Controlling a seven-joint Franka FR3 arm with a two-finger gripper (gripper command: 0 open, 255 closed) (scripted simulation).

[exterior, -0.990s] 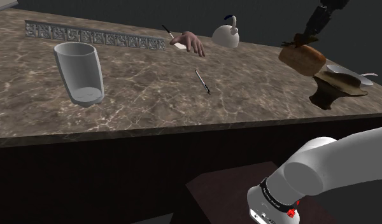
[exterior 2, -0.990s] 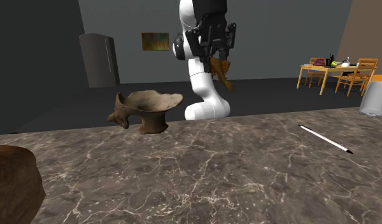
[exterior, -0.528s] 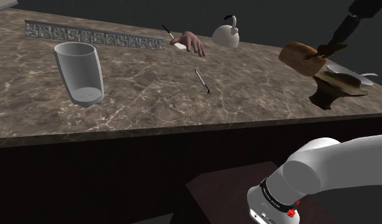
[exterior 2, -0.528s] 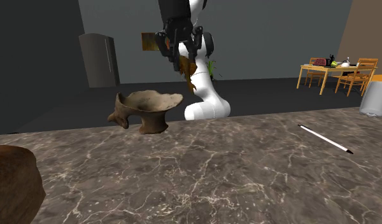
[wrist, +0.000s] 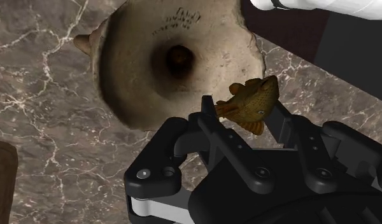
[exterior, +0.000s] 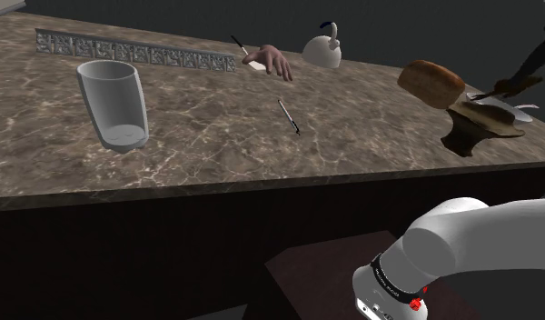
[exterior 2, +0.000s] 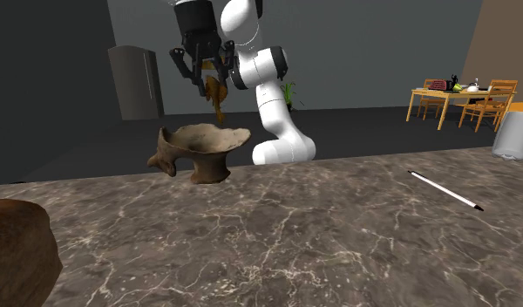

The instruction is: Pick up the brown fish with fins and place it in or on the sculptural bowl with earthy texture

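My black gripper point(exterior 2: 205, 77) hangs above the earthy bowl point(exterior 2: 202, 150), shut on the brown finned fish point(exterior 2: 216, 93), which dangles head down between the fingers. In the wrist view the fish point(wrist: 250, 102) is clasped between the two fingers, just off the rim of the bowl point(wrist: 174, 60), whose pale hollow with a dark centre lies below. In the shoulder view the gripper point(exterior: 525, 80) with the fish point(exterior: 502, 89) is over the bowl point(exterior: 480, 123) at the counter's right end.
A marble counter point(exterior: 216, 136) carries a grey cup point(exterior: 113, 103), a pen point(exterior: 289, 116), a white kettle point(exterior: 322, 47), a hand-shaped object point(exterior: 272, 61), a carved strip point(exterior: 134, 52) and a brown loaf-like lump point(exterior: 431, 82) beside the bowl. The counter's front edge is close to the bowl.
The gripper has carried the fish sideways, to the shoulder view's right and the second exterior view's left, from beside the bowl to above it. It has stayed shut on the fish.
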